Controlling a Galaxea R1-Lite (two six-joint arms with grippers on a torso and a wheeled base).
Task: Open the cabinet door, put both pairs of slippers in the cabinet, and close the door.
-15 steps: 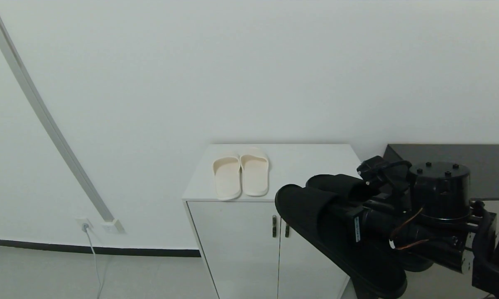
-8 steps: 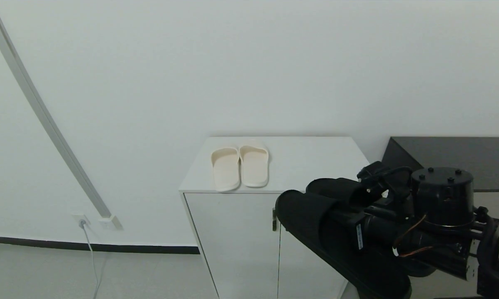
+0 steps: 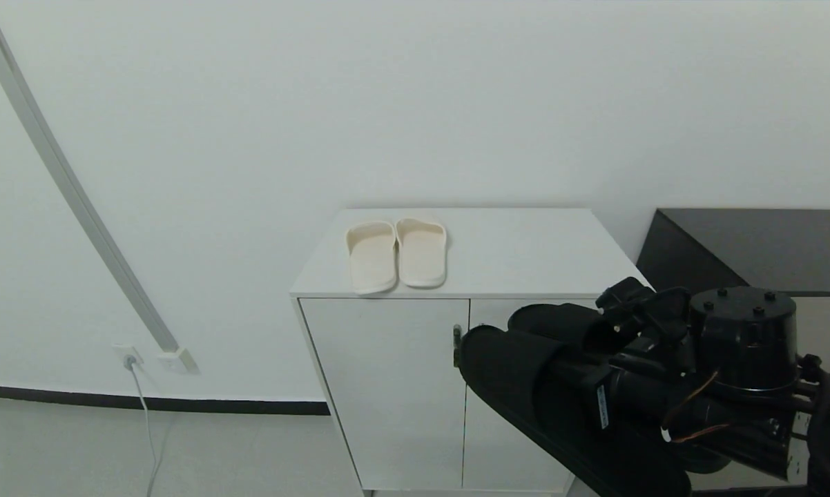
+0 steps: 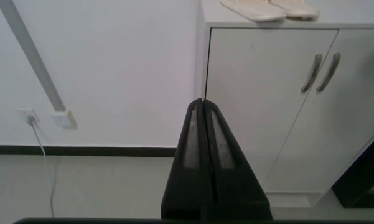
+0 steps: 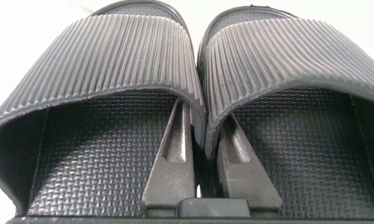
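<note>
A white cabinet (image 3: pixel 387 386) stands against the wall with both doors closed. One of its handles (image 3: pixel 456 345) shows at the middle seam. A pair of cream slippers (image 3: pixel 396 254) lies side by side on its top, toward the left. My right gripper (image 5: pixel 205 155) is shut on the inner walls of a pair of black slippers (image 3: pixel 525 373) and holds them in front of the right door. My left gripper (image 4: pixel 203 118) is shut and empty, low, facing the left door (image 4: pixel 255 106) and the handles (image 4: pixel 320 71). The cream slippers (image 4: pixel 271 7) reach close to the front edge.
A dark table (image 3: pixel 767 248) adjoins the cabinet on the right. On the wall to the left are a slanted grey conduit (image 3: pixel 63 179) and a socket with a cable (image 3: pixel 128 357) hanging to the floor. Open floor lies left of the cabinet.
The whole head picture has shifted, so the camera moved. Against the cabinet, the black slippers in my right gripper now sit lower, before the right door instead of at the top edge.
</note>
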